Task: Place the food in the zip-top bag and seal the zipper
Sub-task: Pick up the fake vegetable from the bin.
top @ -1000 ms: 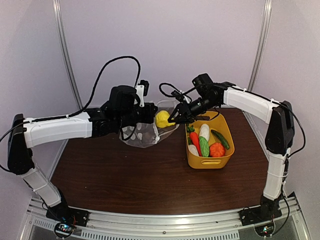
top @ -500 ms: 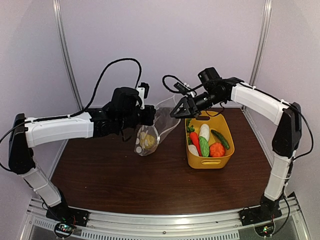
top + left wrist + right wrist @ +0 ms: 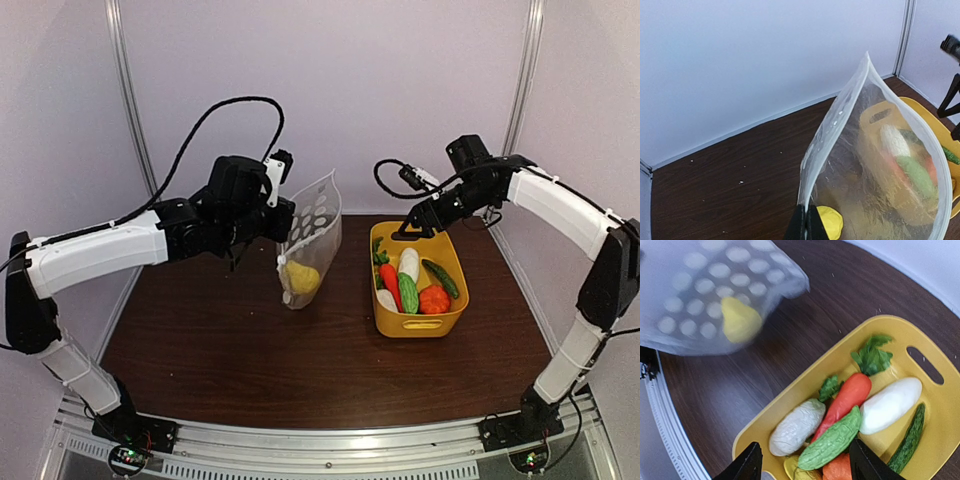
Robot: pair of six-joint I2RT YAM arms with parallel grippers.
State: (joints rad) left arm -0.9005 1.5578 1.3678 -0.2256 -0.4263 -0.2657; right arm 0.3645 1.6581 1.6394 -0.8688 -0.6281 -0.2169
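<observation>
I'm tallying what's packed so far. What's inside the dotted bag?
One yellow piece sits at the bottom of the zip-top bag. Nothing else shows through the plastic; the left gripper pinching its edge hides a small corner.

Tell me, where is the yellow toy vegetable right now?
In the top view the yellow toy vegetable lies at the bottom of the dotted bag held by the left gripper, left of the yellow basket.

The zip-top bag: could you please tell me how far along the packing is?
Done: one yellow piece lies inside the zip-top bag. In hand: left end effector pinches the bag's edge; right end effector hangs open over the basket. Left: carrot, radish, cucumber, then sealing.
</observation>
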